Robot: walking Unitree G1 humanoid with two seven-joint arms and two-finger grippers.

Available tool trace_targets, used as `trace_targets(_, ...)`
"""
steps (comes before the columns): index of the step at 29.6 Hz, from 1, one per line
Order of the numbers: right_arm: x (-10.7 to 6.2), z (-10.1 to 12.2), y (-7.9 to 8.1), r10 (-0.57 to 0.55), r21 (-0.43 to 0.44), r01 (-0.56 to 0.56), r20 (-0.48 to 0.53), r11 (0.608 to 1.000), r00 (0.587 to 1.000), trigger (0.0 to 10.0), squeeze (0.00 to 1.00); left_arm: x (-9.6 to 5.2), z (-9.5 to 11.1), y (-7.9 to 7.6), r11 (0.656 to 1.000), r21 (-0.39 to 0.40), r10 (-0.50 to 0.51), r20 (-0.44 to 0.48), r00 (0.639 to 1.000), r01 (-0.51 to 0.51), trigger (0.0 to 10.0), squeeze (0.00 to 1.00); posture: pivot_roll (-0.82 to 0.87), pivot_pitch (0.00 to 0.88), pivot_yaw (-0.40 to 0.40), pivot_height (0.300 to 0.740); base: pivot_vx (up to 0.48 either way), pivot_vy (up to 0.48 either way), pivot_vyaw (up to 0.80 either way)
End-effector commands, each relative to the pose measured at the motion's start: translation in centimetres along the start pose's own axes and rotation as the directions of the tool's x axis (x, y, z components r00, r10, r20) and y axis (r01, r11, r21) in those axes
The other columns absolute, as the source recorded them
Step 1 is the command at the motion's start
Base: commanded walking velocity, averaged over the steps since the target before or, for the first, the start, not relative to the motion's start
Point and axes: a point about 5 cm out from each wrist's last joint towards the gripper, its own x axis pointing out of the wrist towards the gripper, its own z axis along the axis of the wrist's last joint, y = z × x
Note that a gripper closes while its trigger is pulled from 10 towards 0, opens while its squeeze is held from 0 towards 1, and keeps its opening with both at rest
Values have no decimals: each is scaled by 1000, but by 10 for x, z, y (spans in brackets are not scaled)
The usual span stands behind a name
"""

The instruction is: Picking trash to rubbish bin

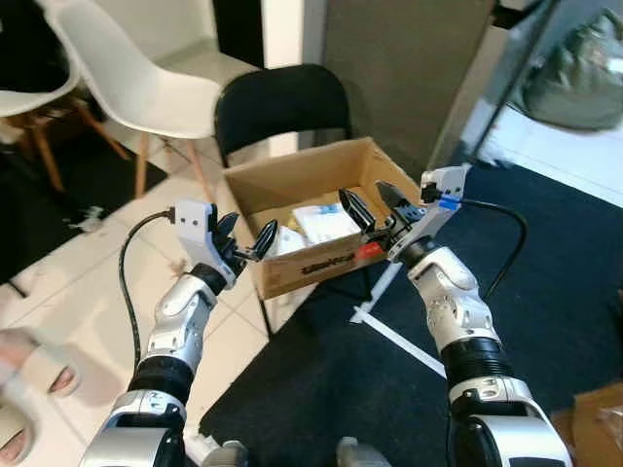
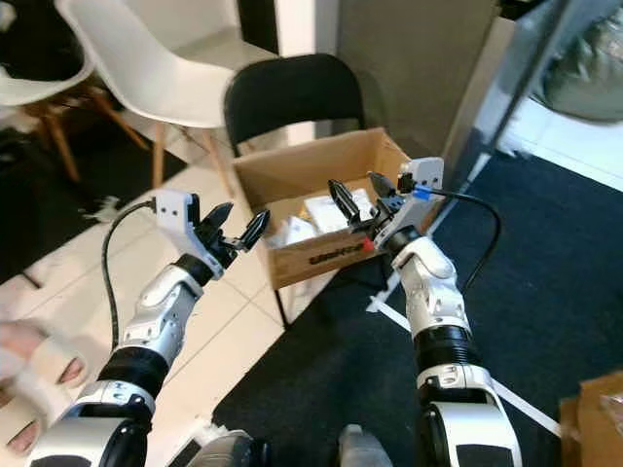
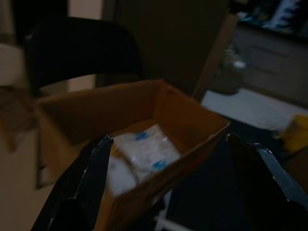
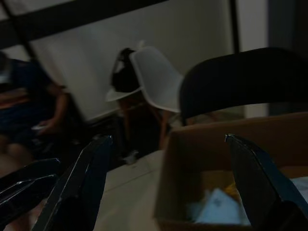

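Looking down, I see the cardboard box (image 1: 310,209) sitting on the seat of a black chair (image 1: 282,102); this box seems to be the rubbish bin. It lies straight ahead of me, between my two arms.

My right gripper (image 1: 375,206) is in the air short of the box, on my side of the front wall, with its fingers spread wide and nothing between them. My left gripper (image 1: 245,238) is well short of the box, nearer to me, and it is spread apart and empty too. So the right arm is the nearer one to the inside of the box.

White trash (image 1: 326,221) with blue bits (bags or wrappers, I can't tell which) already lies in the bottom of the box. The box's long side runs from my left to my right, tilted a bit.

Under me, white floor tiles (image 1: 88,282) meet a dark carpet (image 1: 545,292). White chairs (image 1: 146,78) stand far off to my left. In the right wrist view a person (image 4: 29,110) sits in the dim room.

I think my next job is finding more trash.
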Motion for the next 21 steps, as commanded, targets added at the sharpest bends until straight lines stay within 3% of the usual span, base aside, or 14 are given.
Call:
trace_targets(1,-3,-3,-3,-14,1,14,-17,1000,1000,10000,0,0,-7,-4,1000,-2,-13,-32,999,13,10000,0,-8,37,6,740,-330,0,0)
trace_targets(21,-2,-3,-3,-14,-3,13,-29,1000,999,10000,0,0,-7,-4,1000,-5,-15,-33,999,15,10000,0,-9,37,6,740,-333,0,0)
